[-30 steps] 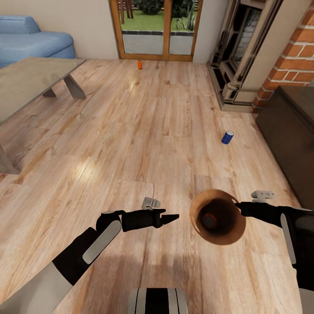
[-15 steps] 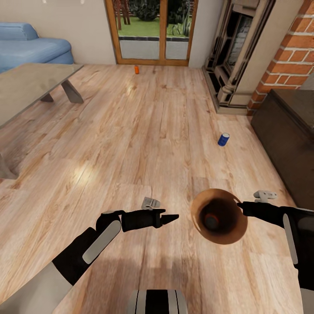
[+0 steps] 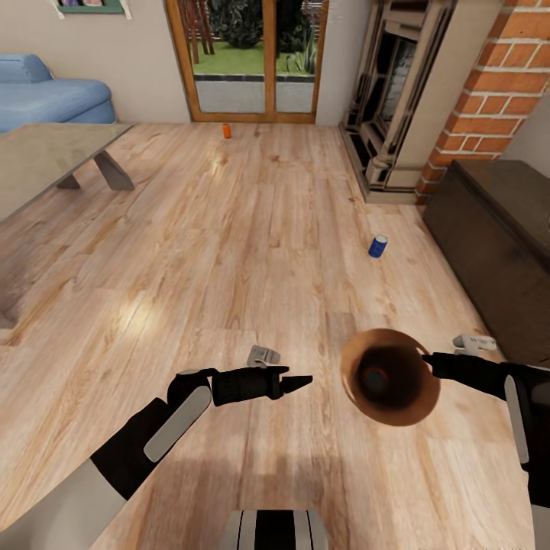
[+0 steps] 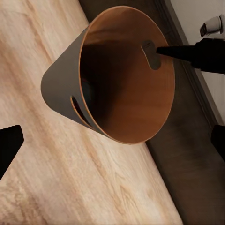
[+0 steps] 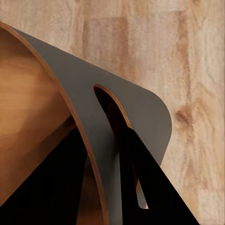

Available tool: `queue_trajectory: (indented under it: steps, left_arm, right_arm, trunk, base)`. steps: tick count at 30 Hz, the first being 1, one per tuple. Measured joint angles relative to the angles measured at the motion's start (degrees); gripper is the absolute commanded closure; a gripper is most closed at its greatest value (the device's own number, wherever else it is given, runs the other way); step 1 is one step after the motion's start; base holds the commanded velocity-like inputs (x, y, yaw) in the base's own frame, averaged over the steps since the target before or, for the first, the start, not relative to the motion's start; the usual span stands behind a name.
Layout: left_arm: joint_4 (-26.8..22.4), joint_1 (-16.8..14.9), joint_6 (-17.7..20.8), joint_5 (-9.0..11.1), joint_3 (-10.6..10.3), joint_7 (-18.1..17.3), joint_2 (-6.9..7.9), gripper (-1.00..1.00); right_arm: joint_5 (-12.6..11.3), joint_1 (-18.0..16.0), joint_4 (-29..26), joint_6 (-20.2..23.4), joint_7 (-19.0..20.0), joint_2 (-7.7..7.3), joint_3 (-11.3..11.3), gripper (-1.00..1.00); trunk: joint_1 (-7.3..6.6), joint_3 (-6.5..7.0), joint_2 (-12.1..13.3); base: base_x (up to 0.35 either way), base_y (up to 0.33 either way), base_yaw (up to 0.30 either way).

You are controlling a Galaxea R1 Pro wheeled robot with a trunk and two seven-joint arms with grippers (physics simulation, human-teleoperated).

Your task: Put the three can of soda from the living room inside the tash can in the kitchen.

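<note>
My right gripper (image 3: pixel 429 365) is shut on the rim of the brown tash can (image 3: pixel 389 376), held tilted above the wood floor. In the right wrist view its fingers (image 5: pixel 140 183) straddle the can's wall (image 5: pixel 117 117) at a handle slot. A grey-topped can of soda (image 3: pixel 374 376) lies in the dark inside. A blue can of soda (image 3: pixel 377 246) stands on the floor ahead to the right. Far off, an orange can of soda (image 3: pixel 226 131) stands by the glass door. My left gripper (image 3: pixel 302 380) is open and empty beside the tash can (image 4: pixel 126 75).
A glass-topped table (image 3: pixel 53 153) is at the left, with a blue sofa (image 3: pixel 46 95) behind it. The stone fireplace (image 3: pixel 389 99) and brick chimney (image 3: pixel 489 92) stand at the right. A dark cabinet (image 3: pixel 496 229) lines the right wall. The wood-framed door (image 3: pixel 248 61) is straight ahead.
The whole view has shifted: the cans, door and fireplace now sit further left and lower in the view, so the camera moved. Both arms and the held tash can keep their pose.
</note>
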Motion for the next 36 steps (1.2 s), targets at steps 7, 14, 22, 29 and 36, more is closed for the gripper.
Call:
queue_trajectory:
  steps: [7,14,22,29,36]
  left_arm:
    - [0.01,0.0,0.0,0.0,0.03,0.01,0.07,-1.0]
    - [-0.01,0.0,0.07,0.0,0.01,0.01,0.14,-1.0]
    - [0.01,0.0,0.09,0.0,0.0,0.0,0.16,-1.0]
    - [0.0,0.0,0.09,0.0,0.02,0.01,0.16,-1.0]
    - [0.01,0.0,0.09,0.0,0.02,0.0,0.18,-1.0]
  right_arm:
    - [0.57,0.0,0.0,-0.18,-0.04,-0.01,-0.03,1.0]
    - [0.42,0.0,0.0,-0.14,-0.01,-0.01,0.06,1.0]
    - [0.34,0.0,0.0,-0.1,0.01,0.07,0.07,1.0]
    - [0.49,0.0,0.01,-0.15,0.02,0.38,0.14,1.0]
    - [0.08,0.01,0.02,-0.01,-0.79,2.49,1.29,1.0]
  trunk:
    - [0.0,0.63,0.0]
    - [0.0,1.26,0.0]
    - [0.0,1.98,0.0]
    - [0.0,2.61,0.0]
    - [0.0,3.23,0.0]
  base:
    - [0.0,0.0,-0.139]
    - [0.0,0.0,-0.139]
    - [0.0,0.0,-0.126]
    - [0.0,0.0,-0.032]
    - [0.0,0.0,0.0]
